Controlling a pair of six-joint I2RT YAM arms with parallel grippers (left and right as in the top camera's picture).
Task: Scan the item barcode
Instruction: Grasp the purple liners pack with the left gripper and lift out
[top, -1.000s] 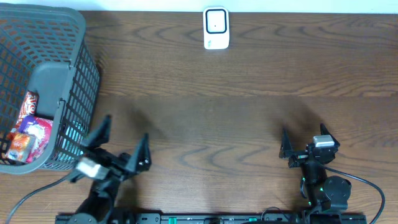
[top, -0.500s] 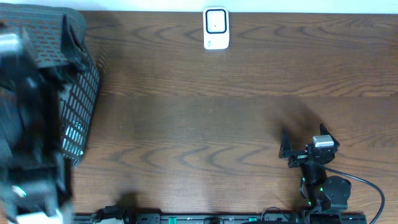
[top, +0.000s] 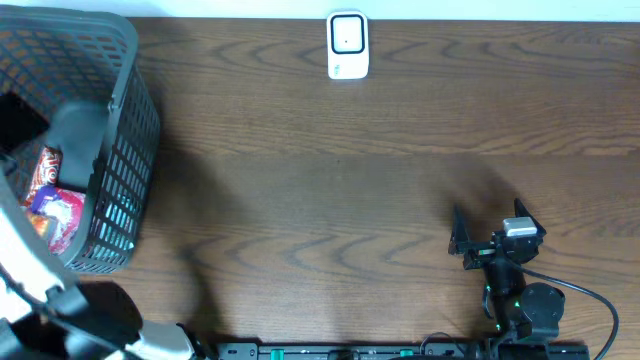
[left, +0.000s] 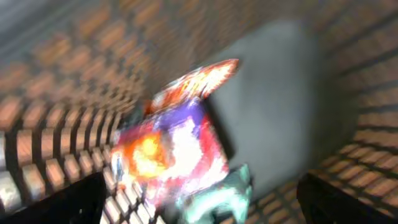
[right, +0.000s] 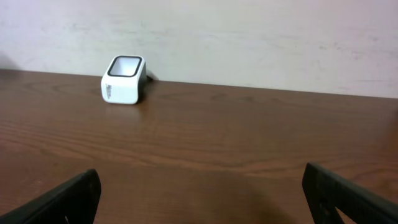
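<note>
The items are colourful snack packets (top: 52, 200) lying in a grey mesh basket (top: 125, 95) at the table's left. In the blurred left wrist view a red, orange and purple packet (left: 174, 143) fills the middle, with a teal one (left: 221, 196) below it. My left gripper (left: 199, 208) hangs open above them, touching nothing. My left arm (top: 35, 285) shows only as a blur at the lower left. The white scanner (top: 347, 45) (right: 123, 79) stands at the far edge. My right gripper (top: 487, 228) (right: 205, 199) rests open and empty near the front right.
The basket's broad grey floor shows beside the packets. Its mesh wall (left: 56, 130) surrounds the left gripper. Bare wooden table (top: 330, 190) stretches between the basket, the scanner and the right arm. A pale wall (right: 249, 31) backs the table.
My left arm has swung from the table's front up over the basket, and its camera now looks down onto the packets. The right arm has not moved.
</note>
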